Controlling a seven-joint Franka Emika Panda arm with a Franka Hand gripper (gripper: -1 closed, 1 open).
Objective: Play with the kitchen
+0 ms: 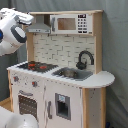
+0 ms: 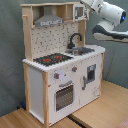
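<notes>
The kitchen [image 1: 60, 75]: standing mid-frame in both exterior views, upright, on a light wooden floor [image 2: 100, 112] before a grey curtain [image 2: 10, 60]. Black-red hob [image 1: 34, 65] left of the sink [image 1: 72, 74] in the first exterior view, black faucet [image 1: 84, 59] curving over the basin, oven door [image 2: 64, 96] low on the front, microwave [image 1: 71, 23] and grey hood [image 2: 49, 19] up top. White robot arm [image 1: 12, 31] at upper left of the first exterior view, upper right of the second. Pincer state: cannot tell.
</notes>
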